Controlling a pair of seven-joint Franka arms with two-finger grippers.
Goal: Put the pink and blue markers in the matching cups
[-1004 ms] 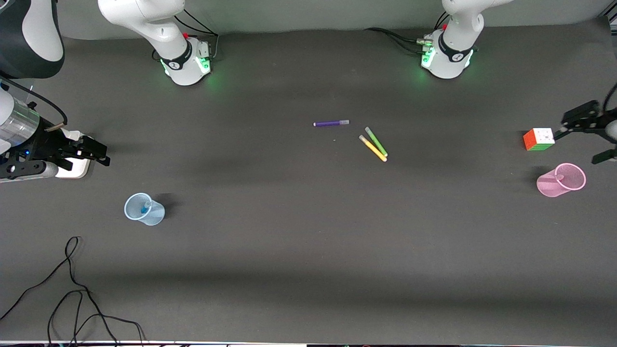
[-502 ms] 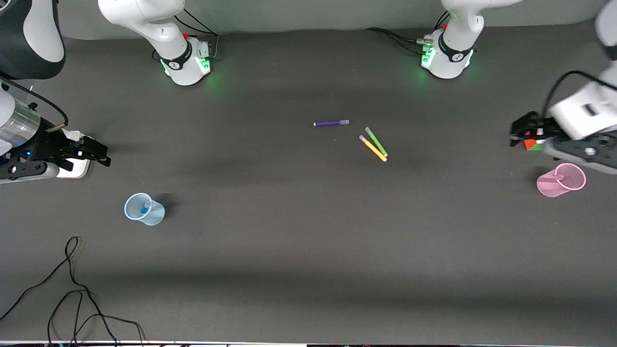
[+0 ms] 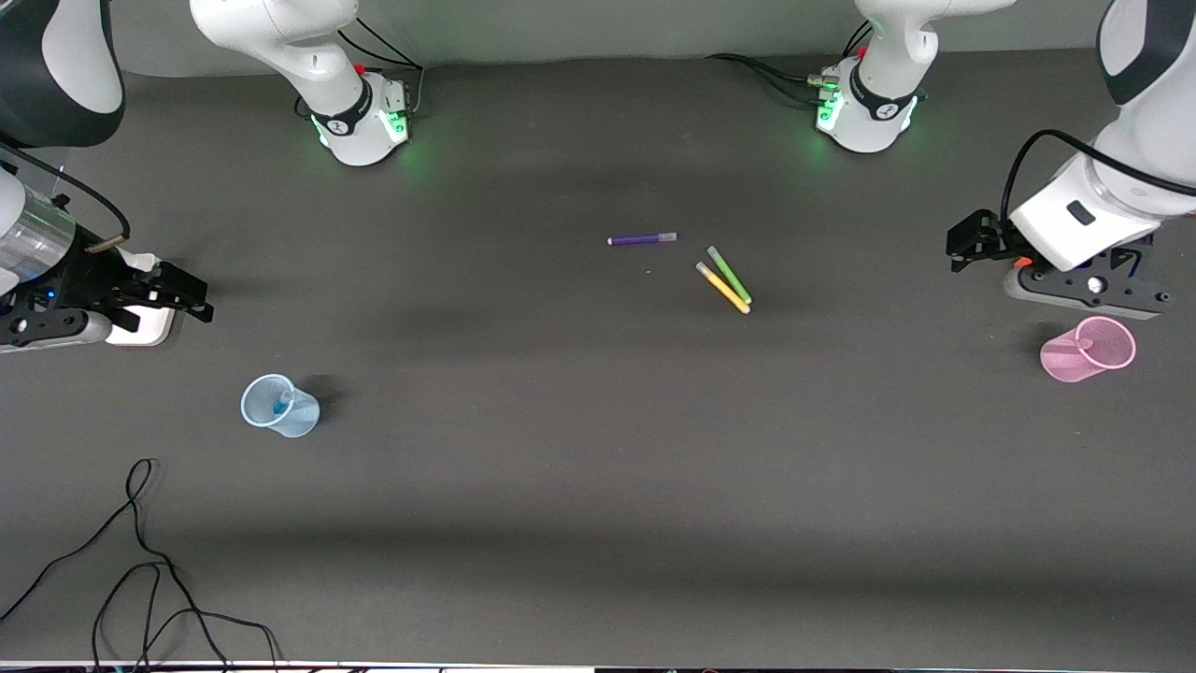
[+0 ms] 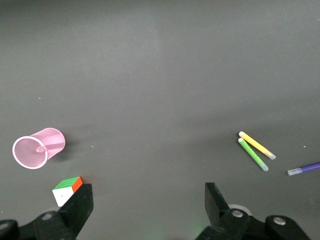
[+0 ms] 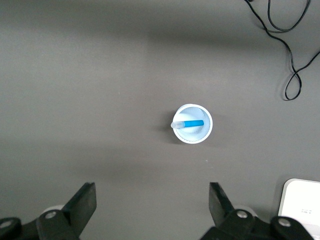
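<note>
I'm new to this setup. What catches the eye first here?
Two cups stand apart: the pink cup at the left arm's end with a pink marker inside, the blue cup at the right arm's end holding a blue marker. Midtable lie yellow, green and purple pens.

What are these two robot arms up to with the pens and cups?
They are sorting markers into cups of the same colour, and that looks done. The blue marker stands in the blue cup, and the pink marker is in the pink cup. The left gripper hangs open above the cube; the right gripper is open too, holding nothing. Three other pens lie untouched mid-table.
</note>
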